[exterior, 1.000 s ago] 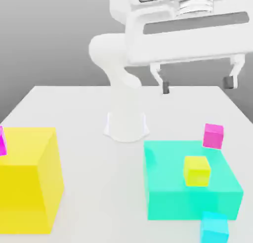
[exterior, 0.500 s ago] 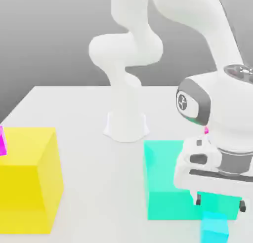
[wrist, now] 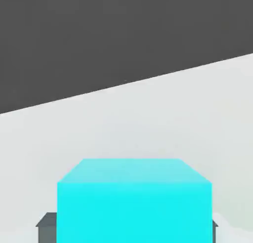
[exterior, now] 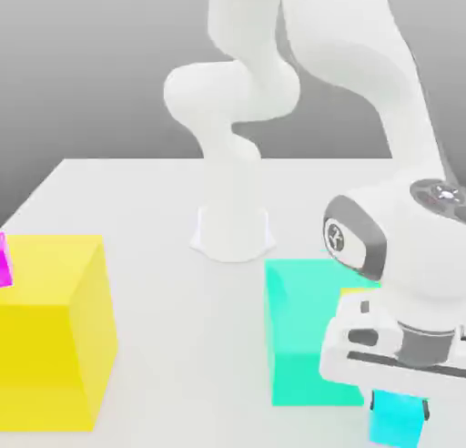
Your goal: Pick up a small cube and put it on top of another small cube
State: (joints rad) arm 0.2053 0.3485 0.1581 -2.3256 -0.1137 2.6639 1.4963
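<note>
The small cube (exterior: pixel 395 424), light cyan and plain-faced, rests on the white table at the near edge, in front of the big teal block (exterior: pixel 296 332). My gripper (exterior: pixel 399 408) has come straight down over it, with a dark finger on either side. In the hand view the small cube (wrist: pixel 133 202) sits between the dark fingertips (wrist: pixel 47 228), and the gripper (wrist: pixel 131 231) is shut on it. A sliver of a small yellow cube (exterior: pixel 351 297) shows on top of the teal block, mostly hidden by my wrist.
A big yellow block (exterior: pixel 50 332) stands at the exterior view's left, with a small magenta cube (exterior: pixel 4 260) at its far corner. The arm's white base (exterior: pixel 232 232) is at the table's middle back.
The arm swung down from high above the table to the cyan cube. Its fingers, wide apart a moment ago, have closed onto the cube's sides.
</note>
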